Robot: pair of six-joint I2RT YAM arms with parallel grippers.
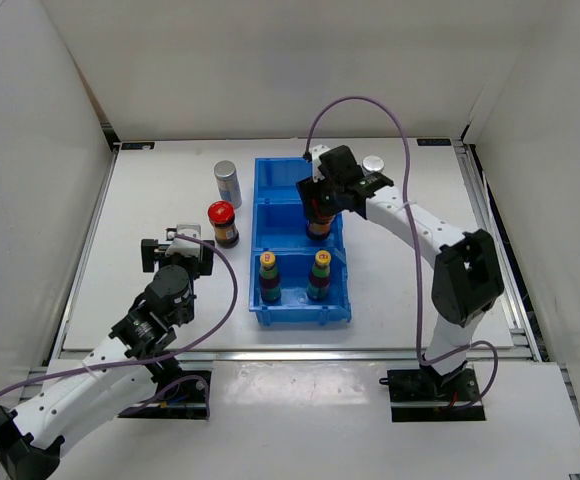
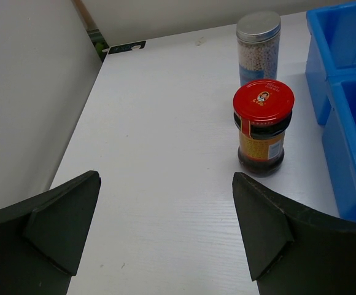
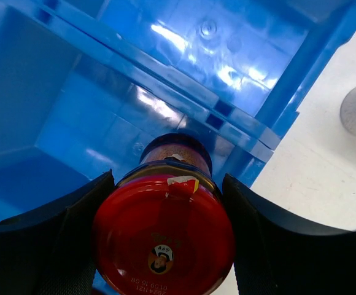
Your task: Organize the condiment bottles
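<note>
My right gripper [image 1: 320, 203] is shut on a dark red-lidded jar [image 3: 164, 236], its fingers on either side of the lid. It holds the jar upright in the middle compartment of the blue bin [image 1: 254, 250]; whether the jar rests on the floor I cannot tell. Two yellow-capped bottles [image 1: 269, 277] [image 1: 320, 275] stand in the near compartment. A second red-lidded jar [image 2: 262, 126] and a silver-capped bottle [image 2: 258, 46] stand on the table left of the bin. My left gripper [image 2: 166, 184] is open, short of that jar with nothing between its fingers. Another silver-capped bottle [image 1: 373, 163] stands right of the bin.
The bin's far compartment [image 1: 280, 180] holds nothing. White walls enclose the table on the left, back and right. A black label [image 2: 127, 47] lies at the table's far left corner. The bin wall [image 2: 344, 55] runs along the right of the left wrist view.
</note>
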